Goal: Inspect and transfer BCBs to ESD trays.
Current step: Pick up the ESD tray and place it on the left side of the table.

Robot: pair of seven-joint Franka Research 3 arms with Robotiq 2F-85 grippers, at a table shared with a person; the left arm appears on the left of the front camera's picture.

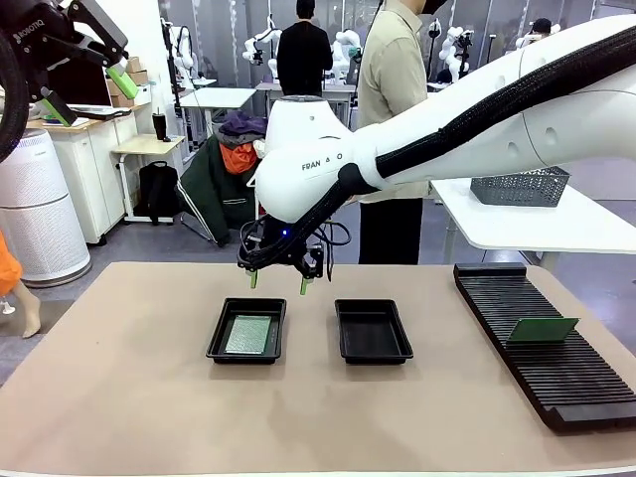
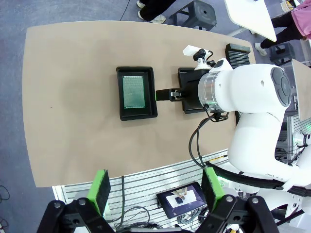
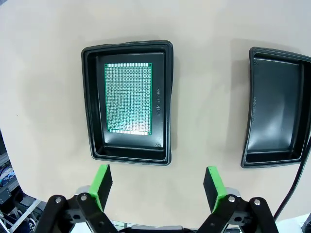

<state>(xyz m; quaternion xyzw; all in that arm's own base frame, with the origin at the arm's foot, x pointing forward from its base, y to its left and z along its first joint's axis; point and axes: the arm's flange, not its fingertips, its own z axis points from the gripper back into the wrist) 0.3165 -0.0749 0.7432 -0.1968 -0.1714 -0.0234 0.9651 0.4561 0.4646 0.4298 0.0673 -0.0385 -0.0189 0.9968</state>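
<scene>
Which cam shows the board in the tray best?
Right wrist view: it looks straight down on the board, close, hole grid sharp, lying flat in its tray. Front view shows it foreshortened and pale; left wrist view shows it small, from high above.

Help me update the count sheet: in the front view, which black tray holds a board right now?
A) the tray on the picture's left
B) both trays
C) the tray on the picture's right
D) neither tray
A: a green board lies flat inside the left tray, while the other tray shows only its bare black floor.
</scene>
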